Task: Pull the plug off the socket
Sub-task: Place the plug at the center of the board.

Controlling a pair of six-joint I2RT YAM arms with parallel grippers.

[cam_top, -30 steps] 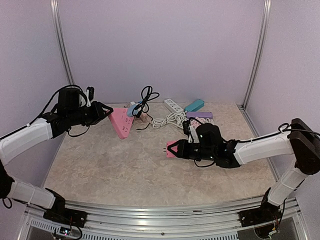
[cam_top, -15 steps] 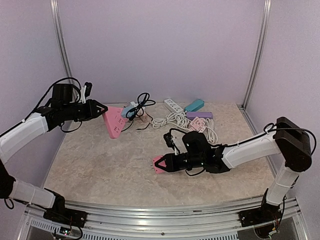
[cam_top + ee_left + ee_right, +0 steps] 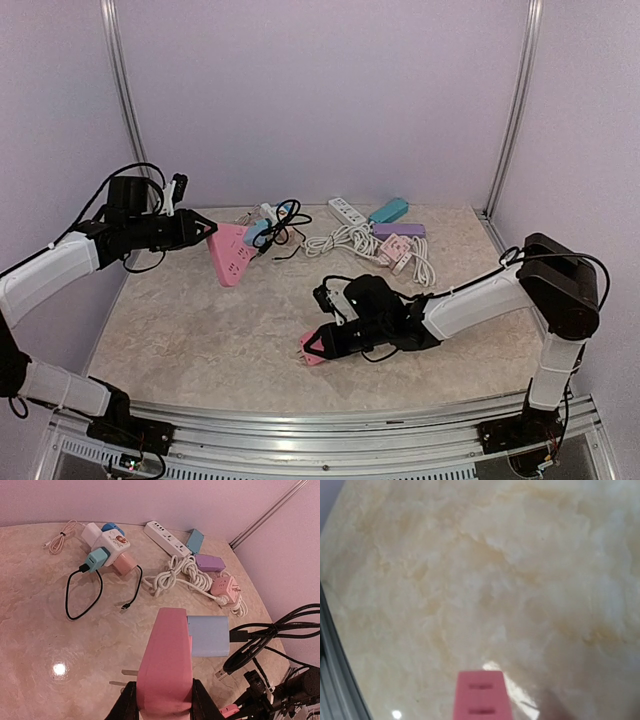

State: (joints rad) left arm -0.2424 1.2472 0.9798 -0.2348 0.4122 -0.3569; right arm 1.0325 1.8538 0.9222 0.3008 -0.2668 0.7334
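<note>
Right gripper: clamped on pink plug, low over table, well apart from pink socket held in left gripper. We judge separation done; blue adapter sits plugged in.

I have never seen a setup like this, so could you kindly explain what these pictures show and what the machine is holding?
These are two robot arms bolted at the near edge of a table, each ending in a two-finger gripper. The wide picture comes from a fixed camera above and behind them; the other two come from cameras on the wrists. The left gripper clamps a pink socket block with a light blue charger plugged into it. The right gripper, low near the front, is shut on a small pink plug. At the back lie a white power strip, a coiled white cord and more adapters.
</note>
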